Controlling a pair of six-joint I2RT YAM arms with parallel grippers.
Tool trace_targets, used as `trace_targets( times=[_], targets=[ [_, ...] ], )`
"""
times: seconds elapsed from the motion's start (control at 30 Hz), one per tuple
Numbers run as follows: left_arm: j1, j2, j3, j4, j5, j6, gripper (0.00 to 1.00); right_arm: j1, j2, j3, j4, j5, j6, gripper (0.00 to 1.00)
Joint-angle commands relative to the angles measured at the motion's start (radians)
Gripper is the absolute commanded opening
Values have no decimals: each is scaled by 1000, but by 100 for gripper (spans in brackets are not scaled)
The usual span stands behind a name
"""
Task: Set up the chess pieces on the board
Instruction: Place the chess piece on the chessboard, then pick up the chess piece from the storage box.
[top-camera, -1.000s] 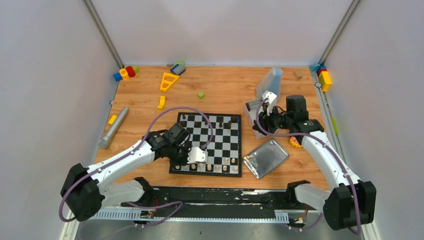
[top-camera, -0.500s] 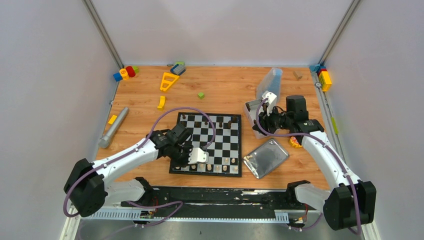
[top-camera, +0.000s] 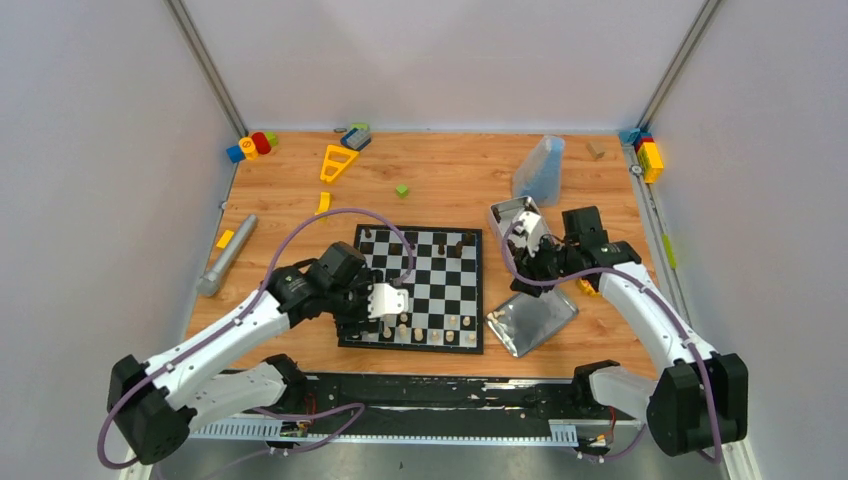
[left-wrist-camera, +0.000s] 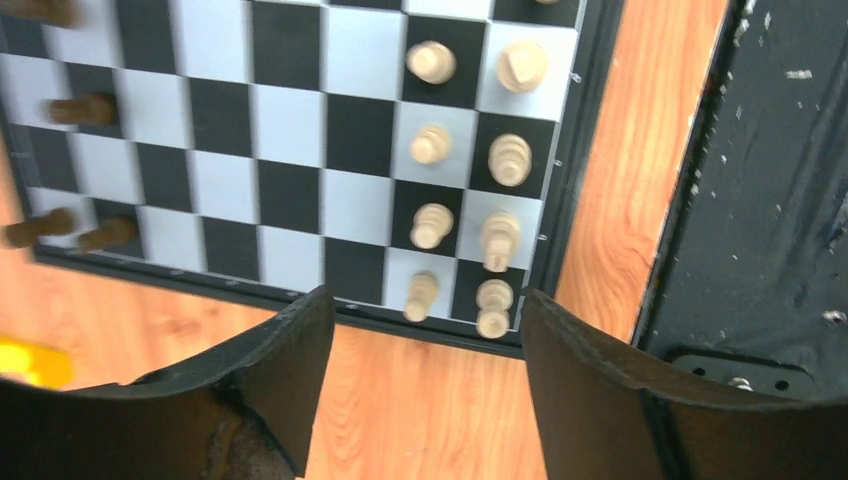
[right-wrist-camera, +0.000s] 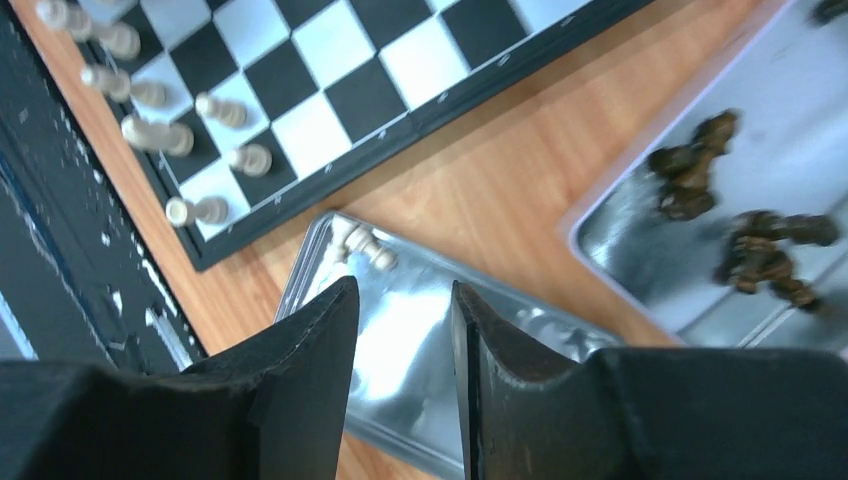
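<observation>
The black-and-white board (top-camera: 430, 285) lies mid-table. Cream chess pieces (top-camera: 440, 328) line its near rows, and dark ones (top-camera: 400, 245) stand along the far edge. My left gripper (top-camera: 388, 300) hovers over the board's near left corner, open and empty. In the left wrist view its gripper (left-wrist-camera: 425, 325) frames the corner's cream pieces (left-wrist-camera: 432, 225). My right gripper (top-camera: 528, 242) hangs open and empty between the two metal trays. In the right wrist view its gripper (right-wrist-camera: 403, 320) is above the near tray (right-wrist-camera: 410, 270), which holds a few cream pieces (right-wrist-camera: 362, 243). Several dark pieces (right-wrist-camera: 760, 250) lie in the far tray (right-wrist-camera: 640, 250).
A clear plastic container (top-camera: 540, 170) stands behind the far tray (top-camera: 505, 212). Toy blocks (top-camera: 250, 146), a yellow triangle (top-camera: 337, 160) and a green cube (top-camera: 401, 190) lie at the back. A grey cylinder (top-camera: 226, 255) rests at the left, and more blocks (top-camera: 647, 152) at the right.
My left gripper has opened and lifted slightly off the board's near left corner, leaving a cream piece standing. My right gripper has moved from the far tray toward the near one.
</observation>
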Motion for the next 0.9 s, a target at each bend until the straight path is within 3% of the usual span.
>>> trace_targets(
  times=[0.0, 0.27, 0.87],
  targets=[
    [10, -97, 83, 21, -25, -52, 81, 63, 15, -58, -87, 38, -113, 40],
    [12, -90, 145, 35, -60, -74, 86, 224, 138, -125, 10, 166, -141, 39],
    [17, -44, 172, 38, -73, -52, 86, 264, 232, -132, 128, 229, -177, 40]
  ],
)
